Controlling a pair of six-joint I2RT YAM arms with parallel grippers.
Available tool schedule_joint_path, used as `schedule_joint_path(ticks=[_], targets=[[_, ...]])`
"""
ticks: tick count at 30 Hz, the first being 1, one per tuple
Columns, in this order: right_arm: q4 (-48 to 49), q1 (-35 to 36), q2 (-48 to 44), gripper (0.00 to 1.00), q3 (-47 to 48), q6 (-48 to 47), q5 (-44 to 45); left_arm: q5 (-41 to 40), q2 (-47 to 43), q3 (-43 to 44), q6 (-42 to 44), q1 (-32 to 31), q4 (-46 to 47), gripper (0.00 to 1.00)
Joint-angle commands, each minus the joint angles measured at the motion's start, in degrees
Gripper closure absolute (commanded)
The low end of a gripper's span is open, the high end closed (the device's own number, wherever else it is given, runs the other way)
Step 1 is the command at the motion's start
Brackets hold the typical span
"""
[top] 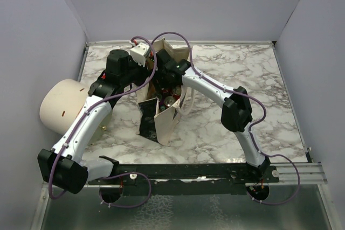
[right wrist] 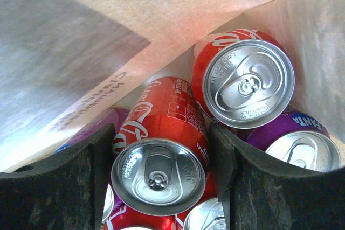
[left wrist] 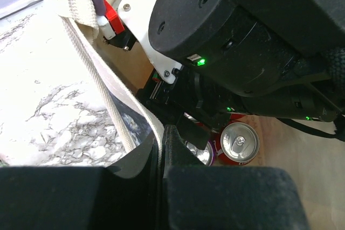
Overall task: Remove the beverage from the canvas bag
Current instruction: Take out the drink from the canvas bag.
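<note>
The canvas bag (top: 170, 123) stands at the table's middle, its black printed panel (top: 146, 119) facing the near left. My left gripper (top: 144, 77) is shut on the bag's left rim; in the left wrist view the cream cloth (left wrist: 154, 133) is pinched between the fingers. My right gripper (top: 164, 87) is down inside the bag. In the right wrist view its fingers (right wrist: 102, 154) press both sides of a tilted red cola can (right wrist: 161, 133), the beverage, which lies on top of other cans.
A second red can (right wrist: 242, 76) and a purple Fanta can (right wrist: 299, 144) lie beside the gripped one, between the bag's inner walls (right wrist: 161, 4). A cream cylinder (top: 62, 103) lies at the table's left edge. Grey walls enclose the table.
</note>
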Motion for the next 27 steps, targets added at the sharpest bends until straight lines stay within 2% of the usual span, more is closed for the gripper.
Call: schedule_joint_path(ticks=[1,7,12,15,19,27], targets=[[7.7,0.3,-7.6,0.98,6.4,-3.2,1.7,0.2,-2.0,0.1,1.4,-0.4,5.0,1.0],[7.4,0.3,-11.1,0.98,5.7,-3.4,-2.9,1.0,-1.9,-0.7,1.0,-0.4,6.0,1.0],[2.7,0.3,-9.5,0.98,12.2,-2.8,-3.4,1.3,-1.8,-0.5,1.0,-0.5,6.5,1.0],[5.1,0.3,-11.0,0.98,9.7,-2.7,-3.1,1.9,-2.1,-0.3,1.0,-0.4,6.6,1.0],[2.9,0.3,-10.9,0.98,10.6,-2.6,-2.2,0.9,-2.6,-0.6,1.2,-0.4,6.3,1.0],[3.9,0.2,-14.5,0.98,6.2,-3.4,-2.5,-1.0,-3.7,-1.5,1.5,-0.5,7.3,1.0]])
